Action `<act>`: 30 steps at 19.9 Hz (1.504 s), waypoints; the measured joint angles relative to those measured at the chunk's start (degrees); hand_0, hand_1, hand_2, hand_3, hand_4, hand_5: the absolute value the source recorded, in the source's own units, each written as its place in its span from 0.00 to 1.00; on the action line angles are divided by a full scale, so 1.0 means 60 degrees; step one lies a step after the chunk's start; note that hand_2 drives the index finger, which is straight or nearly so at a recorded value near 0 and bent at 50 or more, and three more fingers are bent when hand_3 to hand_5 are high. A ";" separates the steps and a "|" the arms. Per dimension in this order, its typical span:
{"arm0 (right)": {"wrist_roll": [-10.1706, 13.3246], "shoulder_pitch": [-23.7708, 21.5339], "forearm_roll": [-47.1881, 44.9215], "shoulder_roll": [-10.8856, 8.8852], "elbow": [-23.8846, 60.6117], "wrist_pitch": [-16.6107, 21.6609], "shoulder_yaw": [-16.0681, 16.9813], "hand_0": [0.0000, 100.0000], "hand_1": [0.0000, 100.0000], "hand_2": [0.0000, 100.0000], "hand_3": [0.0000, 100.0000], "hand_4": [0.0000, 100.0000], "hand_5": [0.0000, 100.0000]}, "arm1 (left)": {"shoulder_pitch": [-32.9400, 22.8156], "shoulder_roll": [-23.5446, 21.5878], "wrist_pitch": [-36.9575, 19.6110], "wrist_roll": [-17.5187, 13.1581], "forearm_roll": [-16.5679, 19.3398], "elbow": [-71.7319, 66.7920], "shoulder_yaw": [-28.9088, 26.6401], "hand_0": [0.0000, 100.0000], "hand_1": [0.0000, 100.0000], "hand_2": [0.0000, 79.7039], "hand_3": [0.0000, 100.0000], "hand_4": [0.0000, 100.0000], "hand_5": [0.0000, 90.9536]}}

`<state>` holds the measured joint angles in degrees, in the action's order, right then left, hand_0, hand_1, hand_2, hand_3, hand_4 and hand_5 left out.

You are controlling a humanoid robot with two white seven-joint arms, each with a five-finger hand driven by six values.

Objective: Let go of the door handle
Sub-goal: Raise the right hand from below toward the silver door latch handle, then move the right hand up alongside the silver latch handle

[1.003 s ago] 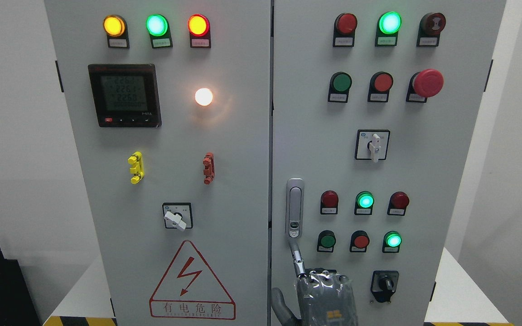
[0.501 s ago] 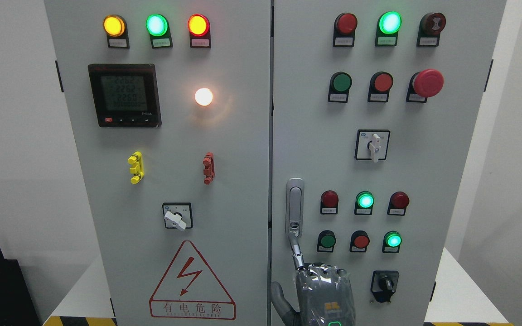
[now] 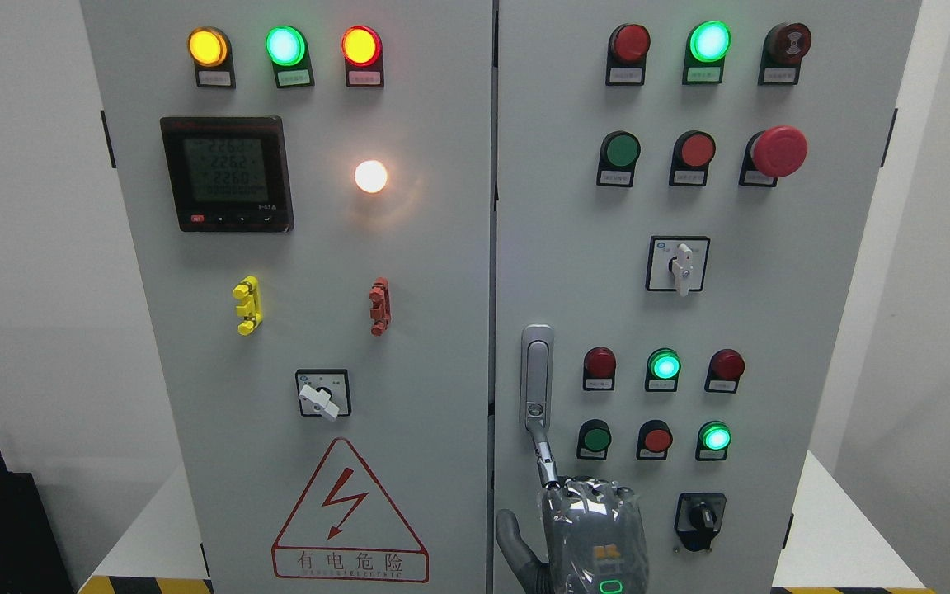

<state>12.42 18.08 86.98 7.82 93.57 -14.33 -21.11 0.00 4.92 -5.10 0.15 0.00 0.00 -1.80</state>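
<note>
Low on the right cabinet door (image 3: pixel 574 247), close to its left edge, the silver door handle (image 3: pixel 536 375) stands upright and flush in its recess. Below it, the right hand (image 3: pixel 594 536) rises from the bottom edge with its back (wrapped in shiny plastic film) toward the camera. One slim finger (image 3: pixel 544 458) stretches up, its tip touching the handle's lower end, and the thumb (image 3: pixel 512 536) juts out to the left. Nothing is gripped; the other fingers cannot be made out. Beside the handle, two green lamps (image 3: pixel 664 365) glow.
</note>
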 measured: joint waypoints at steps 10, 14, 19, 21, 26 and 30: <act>-0.0199 -0.0045 -0.0016 0.0020 -0.0049 0.0000 0.0014 0.37 0.41 0.06 1.00 1.00 0.99 | 0.0000 0.0000 0.0000 -0.0041 0.0000 0.0000 -0.0008 0.12 0.39 0.00 0.00 0.00 0.00; -0.0238 -0.0065 -0.0042 0.0029 -0.0056 0.0000 0.0014 0.37 0.41 0.07 1.00 1.00 0.99 | 0.0000 0.0000 0.0000 -0.0019 0.0000 0.0000 -0.0017 0.12 0.39 0.00 0.00 0.00 0.00; -0.0288 -0.0076 -0.0073 0.0033 -0.0062 0.0000 0.0018 0.37 0.41 0.07 1.00 1.00 0.99 | 0.0000 0.0000 0.0000 0.0007 0.0000 0.0000 -0.0024 0.12 0.39 0.00 0.00 0.00 0.00; -0.0080 -0.0083 -0.0085 0.0034 -0.0067 0.0016 0.0020 0.37 0.41 0.06 1.00 1.00 0.99 | 0.0000 0.0000 0.0000 0.0009 0.0000 0.0000 -0.0026 0.12 0.39 0.00 0.00 0.00 0.00; 0.0520 -0.0143 -0.0103 0.0036 -0.0035 0.0107 0.0013 0.37 0.42 0.06 1.00 1.00 0.99 | 0.0000 0.0000 0.0000 0.0009 0.0000 0.0000 -0.0029 0.12 0.39 0.00 0.00 0.00 0.00; 0.0718 -0.0373 -0.0110 0.0037 0.0070 0.0190 -0.0005 0.37 0.42 0.12 1.00 1.00 0.99 | 0.0000 0.0000 0.0000 0.0011 0.0000 0.0000 -0.0031 0.12 0.39 0.00 0.00 0.00 0.00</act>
<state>16.73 15.85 86.32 8.04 94.00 -13.19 -21.13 0.00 4.92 -5.10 0.22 0.00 0.00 -1.99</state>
